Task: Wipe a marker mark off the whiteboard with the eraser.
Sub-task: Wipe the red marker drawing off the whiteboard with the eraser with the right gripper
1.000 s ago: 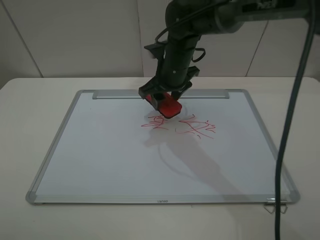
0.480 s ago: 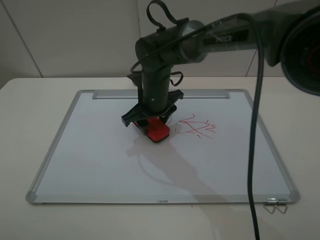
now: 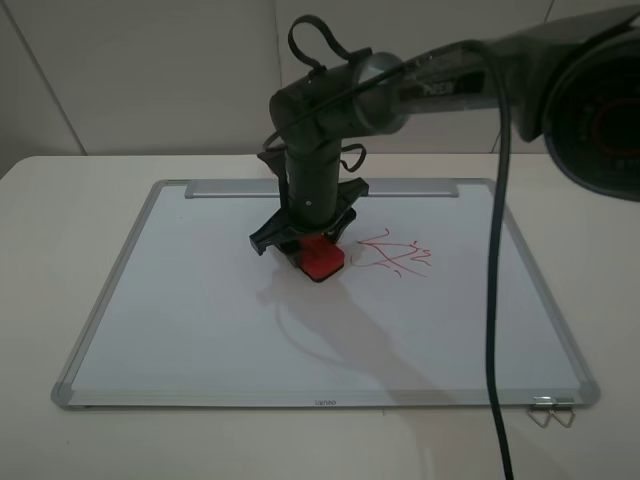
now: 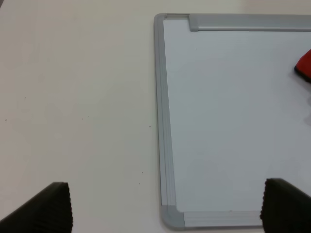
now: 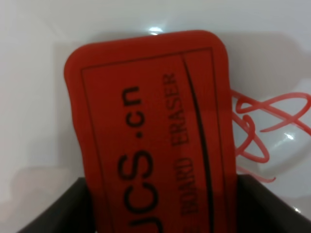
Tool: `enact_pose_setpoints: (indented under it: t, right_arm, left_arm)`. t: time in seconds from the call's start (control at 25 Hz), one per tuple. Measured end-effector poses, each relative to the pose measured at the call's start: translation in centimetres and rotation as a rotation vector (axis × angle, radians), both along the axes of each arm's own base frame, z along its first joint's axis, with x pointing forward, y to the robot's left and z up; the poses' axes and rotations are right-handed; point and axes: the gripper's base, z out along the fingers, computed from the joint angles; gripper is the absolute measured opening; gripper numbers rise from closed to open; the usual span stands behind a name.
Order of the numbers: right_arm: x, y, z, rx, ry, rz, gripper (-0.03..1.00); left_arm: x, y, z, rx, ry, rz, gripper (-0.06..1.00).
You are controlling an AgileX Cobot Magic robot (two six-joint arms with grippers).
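My right gripper (image 3: 305, 243) is shut on the red eraser (image 3: 323, 260), pressing it flat on the whiteboard (image 3: 200, 300) near the middle. The right wrist view shows the eraser (image 5: 150, 131) with its dark lettering, held between the dark fingers (image 5: 73, 206). The compact marker mark does not show; the eraser and gripper cover that spot. Red loops (image 5: 252, 126) lie just beside the eraser. My left gripper (image 4: 167, 204) hangs open above the board's corner (image 4: 170, 216), away from the eraser (image 4: 305, 65).
A wider angular red scribble (image 3: 395, 255) with stray dashes sits just right of the eraser. The metal rail (image 3: 320, 189) runs along the far edge. A black cable (image 3: 495, 330) hangs down on the right. A binder clip (image 3: 553, 412) lies at the front right corner.
My right gripper swept the eraser from near the rail down and left over the compact scribble, then slightly back right. That scribble no longer shows.
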Motion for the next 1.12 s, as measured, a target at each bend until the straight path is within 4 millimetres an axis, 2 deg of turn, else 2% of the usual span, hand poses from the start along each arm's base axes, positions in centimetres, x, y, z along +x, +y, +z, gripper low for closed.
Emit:
enact_pose_setpoints:
  t: [0.36, 0.76, 1.12]
  right_arm:
    - [0.9, -0.5, -0.3, -0.001, -0.025, -0.003, 0.51]
    - [4.1, -3.8, -0.4, 0.031, -0.094, -0.058, 0.51]
    - [3.9, -3.3, -0.6, 0.011, -0.112, -0.021, 0.51]
  left_arm:
    - [0.0, 0.0, 0.0, 0.000, 0.000, 0.000, 0.77]
    - [0.0, 0.0, 0.0, 0.000, 0.000, 0.000, 0.77]
    - [0.0, 0.0, 0.0, 0.001, 0.000, 0.001, 0.77]
